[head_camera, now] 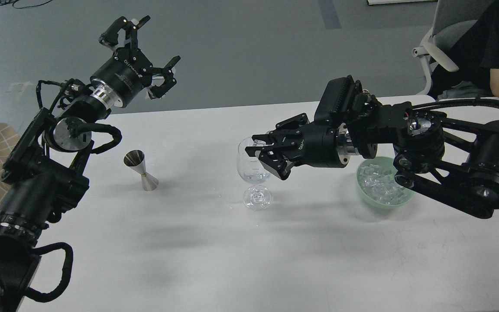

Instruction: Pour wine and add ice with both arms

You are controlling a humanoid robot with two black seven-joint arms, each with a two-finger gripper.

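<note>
**Ice step going on, right pincer parked over the glass**

Looks to me like the ice part; the right pincer (263,157) sits at the rim of the clear stemmed wine glass (254,175), fingers close together, maybe pinching a small clear cube but I honestly cannot tell; the ice (379,184) is a heap of glassy little cubes in a pale green bowl (364,197) just right of the glass, under that arm; left pincer (143,58) is up off the white desk (215,251), fingers spread, holding nothing; shiny steel hourglass-shaped jigger (141,171) stands upright, left of the glass; next move probably needs a gentle release straight over the bowl of the glass, since thin glass tips easily.
</note>
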